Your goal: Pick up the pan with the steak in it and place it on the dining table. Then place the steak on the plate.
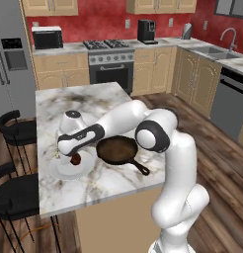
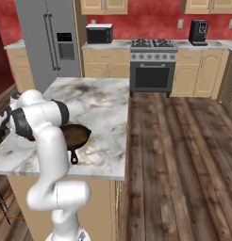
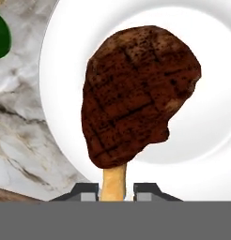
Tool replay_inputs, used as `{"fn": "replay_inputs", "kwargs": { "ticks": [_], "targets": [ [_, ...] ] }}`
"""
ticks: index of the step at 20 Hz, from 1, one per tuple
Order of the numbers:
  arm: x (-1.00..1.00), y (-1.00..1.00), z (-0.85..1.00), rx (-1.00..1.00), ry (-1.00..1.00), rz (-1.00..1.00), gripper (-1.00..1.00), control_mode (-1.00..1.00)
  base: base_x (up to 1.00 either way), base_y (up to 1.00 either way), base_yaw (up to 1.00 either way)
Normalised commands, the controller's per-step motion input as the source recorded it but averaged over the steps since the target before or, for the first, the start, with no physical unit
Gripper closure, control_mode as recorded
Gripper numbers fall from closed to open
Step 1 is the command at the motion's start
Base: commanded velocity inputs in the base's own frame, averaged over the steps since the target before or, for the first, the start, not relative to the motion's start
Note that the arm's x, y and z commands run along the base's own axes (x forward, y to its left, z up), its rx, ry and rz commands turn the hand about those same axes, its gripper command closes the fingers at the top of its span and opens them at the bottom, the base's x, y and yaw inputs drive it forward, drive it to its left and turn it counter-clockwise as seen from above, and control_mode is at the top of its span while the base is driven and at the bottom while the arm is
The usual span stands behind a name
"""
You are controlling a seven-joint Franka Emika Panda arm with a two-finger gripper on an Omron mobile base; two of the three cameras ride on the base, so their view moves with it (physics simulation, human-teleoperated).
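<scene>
The claw (image 1: 74,157) hangs over the table (image 1: 108,101) near its left edge, with the steak (image 1: 75,159) between its fingers, gripped at its pale end. Directly beneath the claw and the steak lies the plate (image 1: 61,170), on the table. Just to the claw's right, on the table, sits the pan (image 1: 117,149), beside the plate, its handle pointing toward the table's near edge. In the hand view the cup (image 3: 1,35) stands on the table beyond the plate's rim.

One pan (image 1: 117,149), one steak (image 3: 136,93), one plate (image 3: 206,70), two black stools (image 1: 17,131).
</scene>
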Motion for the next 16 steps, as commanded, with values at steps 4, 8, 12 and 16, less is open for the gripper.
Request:
{"fn": "replay_inputs", "kwargs": {
  "ticks": [4, 8, 12, 16],
  "targets": [
    [-0.11, 0.00, 0.22, 0.03, 0.00, -0.02, -1.00, -1.00, 0.00, 0.00, 0.00],
    [-0.19, 0.00, 0.34, 0.03, 0.00, -0.03, -1.00, -1.00, 0.00, 0.00, 0.00],
    [-0.32, -0.23, 0.41, 0.03, 0.05, -0.07, -1.00, -1.00, 0.00, 0.00, 0.00],
    [-0.44, -0.46, 0.53, 0.04, 0.09, -0.09, -1.00, -1.00, 0.00, 0.00, 0.00]
  ]
}}
